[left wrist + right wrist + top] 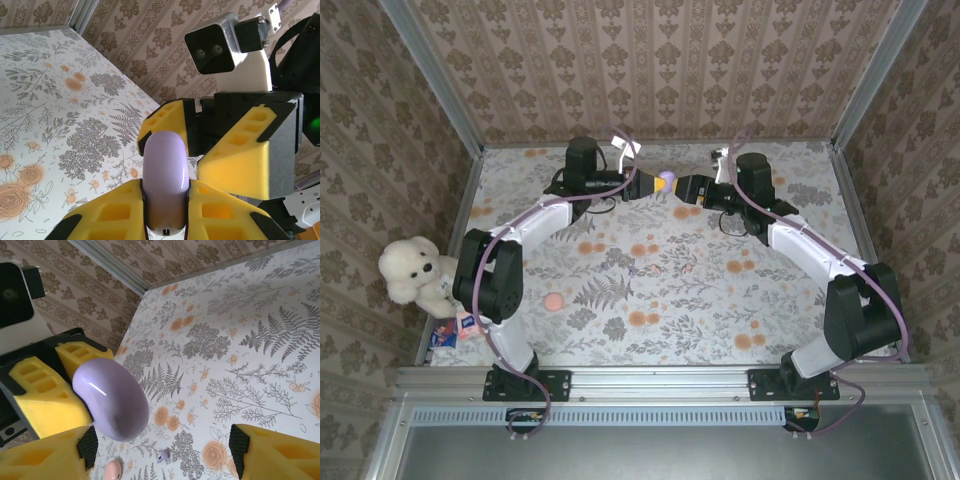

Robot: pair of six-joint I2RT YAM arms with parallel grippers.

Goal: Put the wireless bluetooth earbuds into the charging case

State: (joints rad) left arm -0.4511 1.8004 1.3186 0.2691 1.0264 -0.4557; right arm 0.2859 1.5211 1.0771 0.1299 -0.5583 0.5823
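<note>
Your left gripper is clamped on the charging case, a lavender pill shape pinched at its sides by the yellow fingers. It's held up off the table at the far middle, near the back wall. The case's rounded end sticks out past the fingertips toward your right gripper. That one faces it nose to nose with its jaws spread wide. In the left wrist view the case end sits in front of one of the right gripper's fingers; I cannot tell whether it touches. Case looks closed (a small port shows on its near end in the left wrist view). One earbud, small and lavender, lies on the table below the two grippers, out of the case. Near it in the right wrist view is a pink round thing; cannot tell what it is. The top view puts that pink thing toward the near left, well apart from the case. A white teddy bear sits at the table's left edge by your left arm's elbow
</note>
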